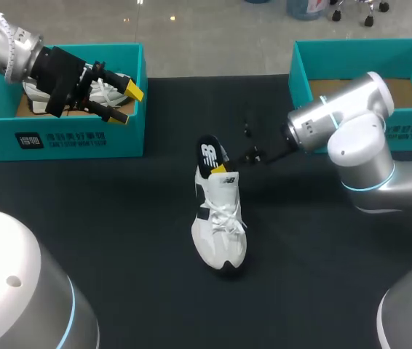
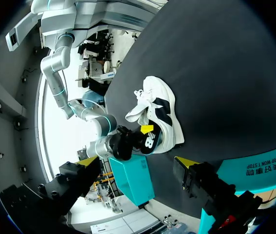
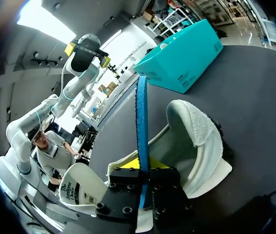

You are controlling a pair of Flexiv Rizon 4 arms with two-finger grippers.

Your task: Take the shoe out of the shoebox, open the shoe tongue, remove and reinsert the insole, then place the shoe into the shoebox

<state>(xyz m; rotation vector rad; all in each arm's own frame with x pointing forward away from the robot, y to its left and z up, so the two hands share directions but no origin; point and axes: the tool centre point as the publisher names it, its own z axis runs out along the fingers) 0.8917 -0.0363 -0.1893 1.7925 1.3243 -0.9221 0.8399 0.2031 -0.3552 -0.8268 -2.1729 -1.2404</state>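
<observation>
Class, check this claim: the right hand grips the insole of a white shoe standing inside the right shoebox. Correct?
Not quite. The right hand grips the insole, but that white shoe stands on the table, as the head view shows.

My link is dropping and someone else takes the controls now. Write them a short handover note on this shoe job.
Left claw: open, empty, above the left shoebox, which holds another white shoe.
Right claw: shut on the insole, held on edge at the heel opening of the shoe.
The shoe lies on the table between the boxes; the right shoebox looks empty.
Done: shoe out, insole gripped. Whether it is coming out or going back in, I cannot tell.
Left: seat the insole, box the shoe.
</observation>
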